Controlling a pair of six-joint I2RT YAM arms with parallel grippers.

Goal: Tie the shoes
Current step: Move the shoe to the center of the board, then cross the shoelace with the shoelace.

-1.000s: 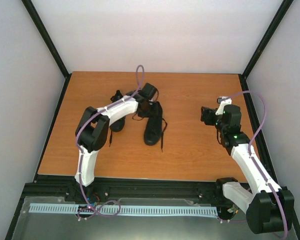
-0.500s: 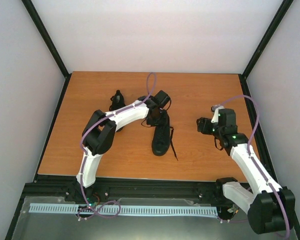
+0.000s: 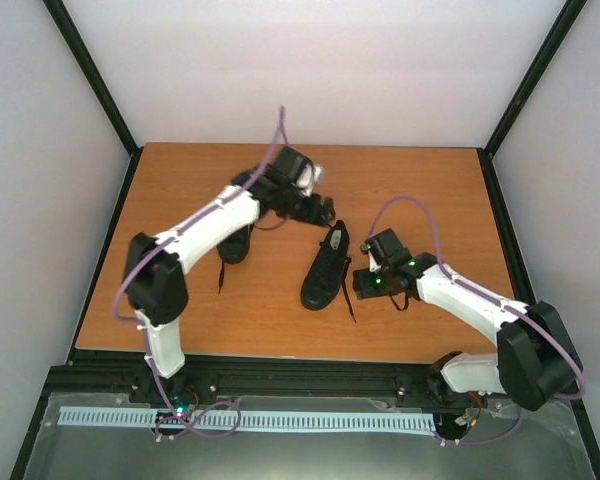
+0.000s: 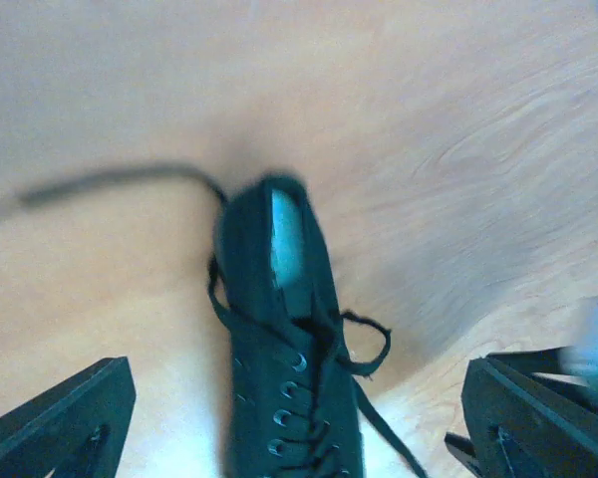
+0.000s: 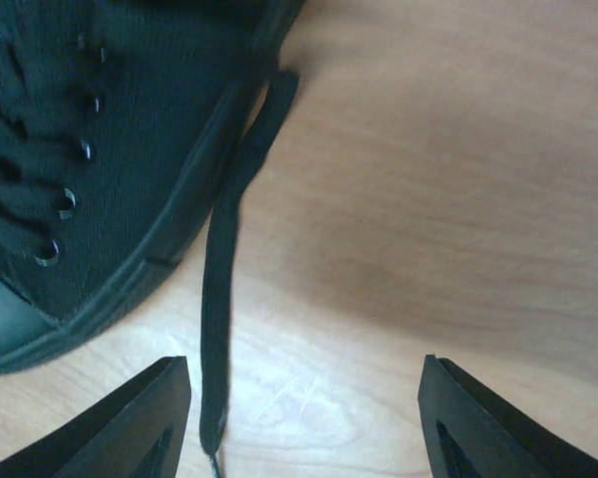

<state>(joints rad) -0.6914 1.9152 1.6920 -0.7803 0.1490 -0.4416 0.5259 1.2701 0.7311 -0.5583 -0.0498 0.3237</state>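
Observation:
One black shoe [image 3: 325,265] lies mid-table, with its heel toward the far side. In the left wrist view this shoe [image 4: 284,378] sits below and between my wide-open fingers [image 4: 65,423]. My left gripper [image 3: 318,212] hovers just beyond its heel, holding nothing. The other shoe [image 3: 235,243] lies further left, partly hidden under the left arm. My right gripper [image 3: 360,284] stands open just right of the middle shoe [image 5: 90,149]. A loose black lace [image 5: 219,289] runs along the table and ends just inside the right gripper's left finger [image 5: 120,428]. Nothing touches the lace.
The wooden table [image 3: 430,200] is ringed by a black frame and white walls. A lace from the left shoe trails toward the near edge [image 3: 220,275]. The right arm's purple cable [image 3: 410,205] arcs above the table.
My left gripper has opened, released the middle shoe and drawn back toward the far side. The shoe has been dragged right and nearer. The right arm has swung left to the shoe's side.

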